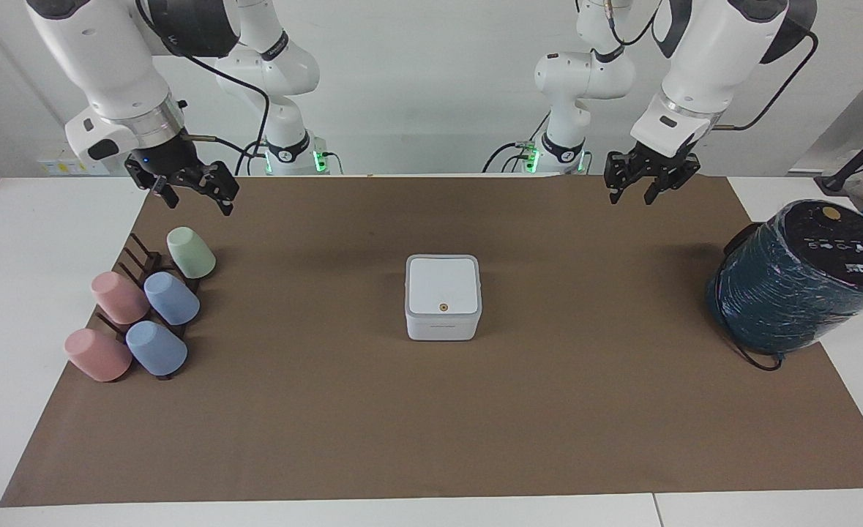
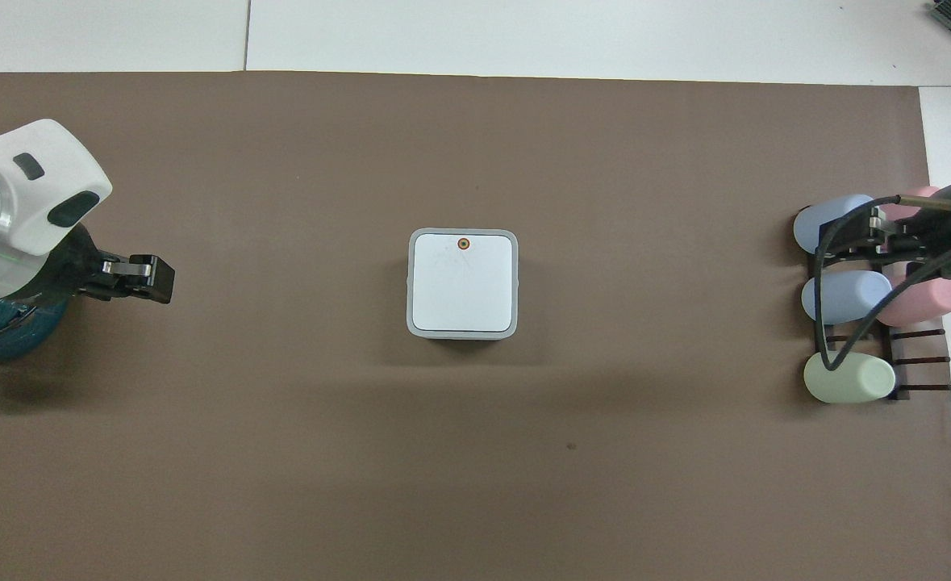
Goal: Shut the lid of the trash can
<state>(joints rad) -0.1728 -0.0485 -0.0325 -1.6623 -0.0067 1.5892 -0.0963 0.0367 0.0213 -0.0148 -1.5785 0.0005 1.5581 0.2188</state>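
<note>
The trash can (image 1: 442, 326) is a small white square box in the middle of the brown mat, also seen in the overhead view (image 2: 410, 282). Its lid (image 1: 442, 282) lies flat on top of it with the orange dot facing up, and shows in the overhead view (image 2: 463, 286) too. My left gripper (image 1: 632, 197) is open and empty, up in the air over the mat toward the left arm's end, well apart from the can; it also appears in the overhead view (image 2: 152, 280). My right gripper (image 1: 198, 202) is open and empty, waiting over the cup rack.
A large dark teal wrapped cylinder (image 1: 797, 293) with a black top stands at the left arm's end of the mat. A dark rack with several pastel cups (image 1: 146, 307) lies at the right arm's end. The brown mat (image 1: 431, 424) covers most of the table.
</note>
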